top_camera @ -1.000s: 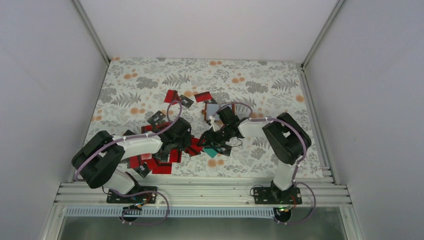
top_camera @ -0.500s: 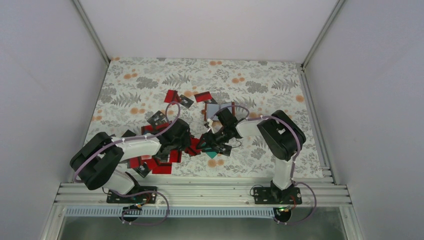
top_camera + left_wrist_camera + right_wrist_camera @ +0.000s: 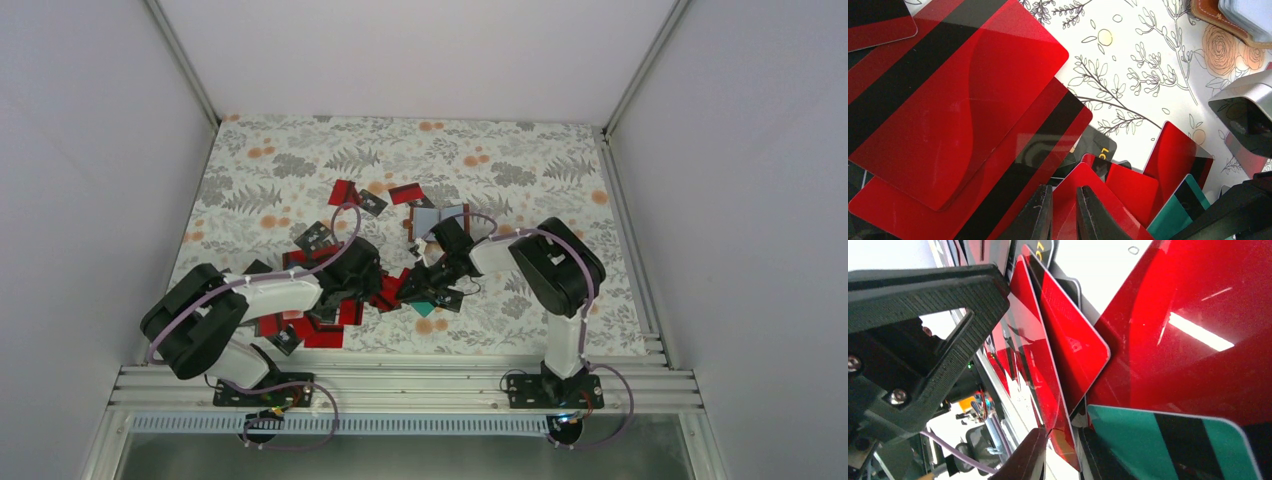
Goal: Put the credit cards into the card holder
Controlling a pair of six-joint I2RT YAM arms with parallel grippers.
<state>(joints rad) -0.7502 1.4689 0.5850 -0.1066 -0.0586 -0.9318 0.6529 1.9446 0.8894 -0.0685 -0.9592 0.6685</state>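
Note:
Red and black credit cards [image 3: 322, 328] lie heaped at the near middle of the table, with a teal card [image 3: 422, 308] among them. The brown card holder [image 3: 440, 217] lies open behind them, grey pockets up; its corner [image 3: 1215, 17] shows in the left wrist view. My left gripper [image 3: 378, 284] [image 3: 1064, 214] is over the heap, jaws nearly together with a red card [image 3: 1100, 197] between them. My right gripper [image 3: 408, 291] [image 3: 1063, 456] meets it from the right, shut on a tilted red card [image 3: 1048, 380]. The teal card [image 3: 1168, 445] lies just beside it.
More cards [image 3: 358, 196] lie scattered toward the back of the floral table cover [image 3: 540, 170]. White walls with metal rails [image 3: 625, 200] close in both sides. A metal rail [image 3: 400, 385] carries the arm bases at the near edge.
My right gripper has sunk slightly beside the left gripper and its jaws have closed from wide apart onto the red card. The left arm has stayed put.

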